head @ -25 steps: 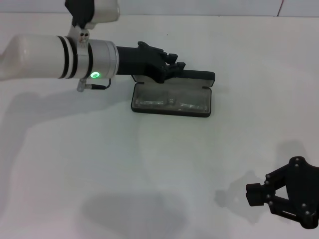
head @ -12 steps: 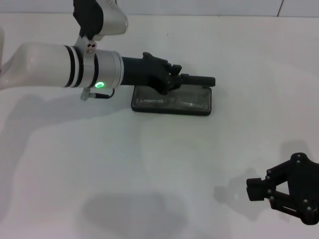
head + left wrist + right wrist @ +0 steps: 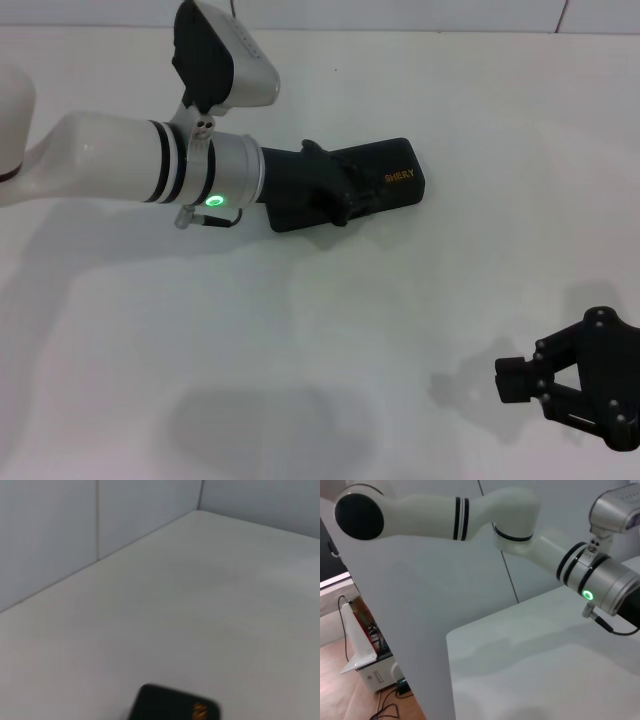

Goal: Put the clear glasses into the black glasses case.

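Observation:
The black glasses case [image 3: 392,180] lies shut at the far middle of the white table, its orange lettering facing up. One corner of the case [image 3: 165,706] shows in the left wrist view. My left gripper [image 3: 338,198] rests on top of the case's lid, at its left half. The clear glasses are hidden. My right gripper [image 3: 508,384] hovers near the table's front right corner, shut with nothing in it, far from the case.
The white table [image 3: 320,330] is bare apart from the case. Grey wall panels [image 3: 100,525] rise behind its far edge. The left arm [image 3: 600,575] with its green light shows in the right wrist view.
The case's lid has swung down from open to shut under my left gripper, covering the clear glasses that lay inside. The left arm shifted right and nearer. The right gripper barely moved.

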